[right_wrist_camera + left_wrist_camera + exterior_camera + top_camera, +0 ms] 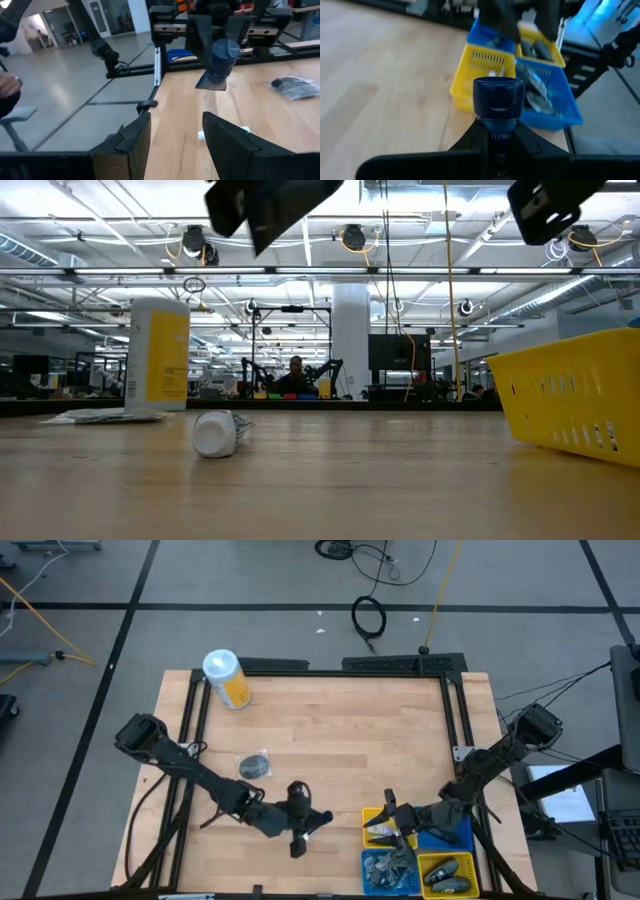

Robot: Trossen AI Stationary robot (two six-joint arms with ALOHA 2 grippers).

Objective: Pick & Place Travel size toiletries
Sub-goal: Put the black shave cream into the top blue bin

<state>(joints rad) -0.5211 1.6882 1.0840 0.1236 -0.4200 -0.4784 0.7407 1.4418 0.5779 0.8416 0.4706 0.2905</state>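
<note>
My left gripper (297,812) is near the table's front middle and shut on a dark blue tube (497,107), held above the wood. It also shows in the right wrist view (222,57). A small white tube (220,432) lies on its side on the table beneath that gripper (316,822). My right gripper (172,140) is open and empty, above the yellow bin (380,828) at the front right. Several toiletries lie in the front bins (395,870). My left gripper pinches the dark blue tube's body just below its cap (498,137) between its two fingers. The capped end (497,95) sticks out past the fingertips toward the bins. The tube is lifted clear of the table.
Two yellow and two blue bins stand in a square at the front right corner (450,830). A large yellow canister with a white lid (226,678) is at the far left. A dark plastic packet (254,765) lies left of centre. A dark frame (455,720) runs along the table's edges.
</note>
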